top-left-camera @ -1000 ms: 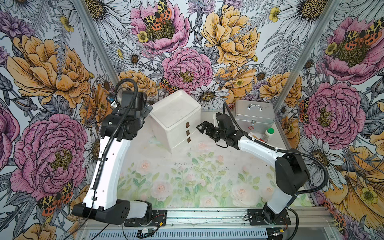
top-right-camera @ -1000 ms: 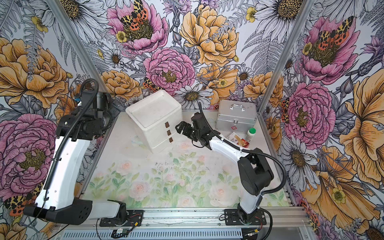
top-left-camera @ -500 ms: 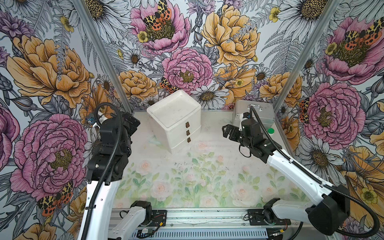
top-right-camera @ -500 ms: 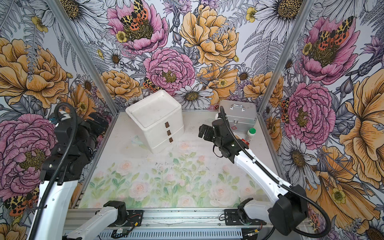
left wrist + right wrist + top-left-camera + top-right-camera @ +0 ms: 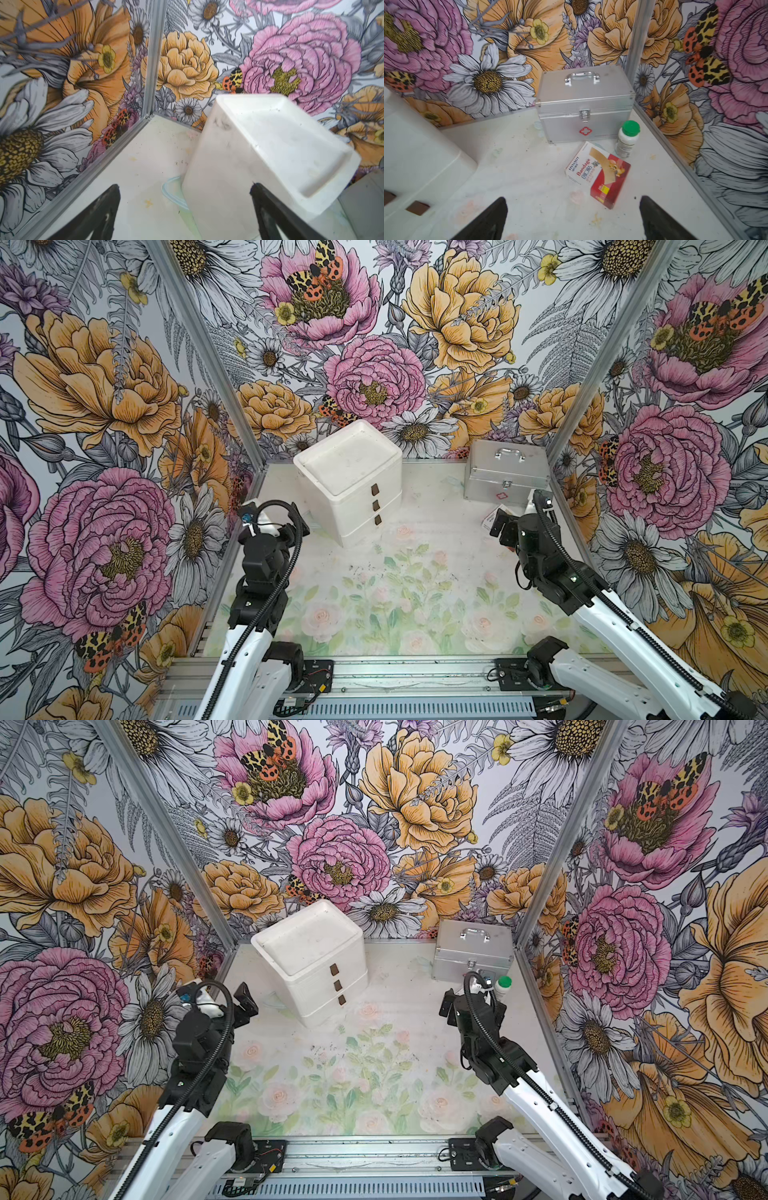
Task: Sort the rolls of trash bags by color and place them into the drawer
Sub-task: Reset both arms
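- Left wrist view: the left gripper [image 5: 185, 187] hangs low over the pale, flower-printed table [image 5: 145, 166], jaws spread wide with nothing between them.
- Just ahead of it, on its right, stands the small white plastic chest of three stacked drawers [image 5: 259, 155]. In a top view a strip of table shows between the left gripper [image 5: 216, 998] and the chest's side wall.
- On the table's right side the right gripper [image 5: 573, 199] is equally wide and empty. A flat red-and-white cardboard bandage box [image 5: 599, 174] lies just ahead of it.
- In both top views the chest [image 5: 351, 481] sits left of centre toward the back wall, well apart from the right gripper. All three drawers are pushed in, their small brown pull tabs [image 5: 376, 504] in a column, so the contents are hidden.
- Beyond the bandage box a white plastic bottle with a green cap [image 5: 628, 139] stands upright, just beside the case front.
- Farthest back, in the right corner, is the silver metal case with a carry handle [image 5: 583, 108]. Its lid is down and latched, so its inside is hidden.
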`<state>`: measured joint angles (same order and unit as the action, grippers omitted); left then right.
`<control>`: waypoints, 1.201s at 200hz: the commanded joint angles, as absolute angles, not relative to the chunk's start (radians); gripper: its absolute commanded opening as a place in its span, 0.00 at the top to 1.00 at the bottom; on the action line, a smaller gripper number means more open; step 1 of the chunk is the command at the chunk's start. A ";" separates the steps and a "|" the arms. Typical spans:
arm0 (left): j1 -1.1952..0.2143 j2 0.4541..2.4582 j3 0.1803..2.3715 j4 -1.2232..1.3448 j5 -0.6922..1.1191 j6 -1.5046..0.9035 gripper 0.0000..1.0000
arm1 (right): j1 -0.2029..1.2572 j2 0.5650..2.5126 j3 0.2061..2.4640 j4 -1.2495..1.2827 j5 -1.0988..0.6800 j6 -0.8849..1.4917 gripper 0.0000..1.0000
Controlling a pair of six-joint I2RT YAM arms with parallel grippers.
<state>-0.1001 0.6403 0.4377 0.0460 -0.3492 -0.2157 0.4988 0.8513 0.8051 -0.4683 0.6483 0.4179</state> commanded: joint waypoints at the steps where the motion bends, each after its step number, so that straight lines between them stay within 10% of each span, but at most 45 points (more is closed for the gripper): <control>1: -0.090 0.653 0.285 0.432 -0.313 -0.142 0.01 | 0.486 0.849 0.768 -0.474 0.739 0.291 0.01; 148: -0.060 1.615 0.207 1.366 -0.249 0.049 0.01 | 0.063 1.081 0.236 0.595 0.330 0.118 0.00; 217: -0.020 1.540 0.360 0.957 -0.126 0.032 0.01 | 0.005 1.407 0.445 0.632 0.148 0.082 0.00; 240: -0.012 1.540 0.377 0.925 -0.185 -0.004 0.01 | -0.015 1.538 0.344 0.983 0.163 0.097 0.01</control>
<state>-0.0277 1.5524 0.3626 0.9924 -0.1787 0.0250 0.0067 1.4418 0.4099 0.7086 0.1974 0.1059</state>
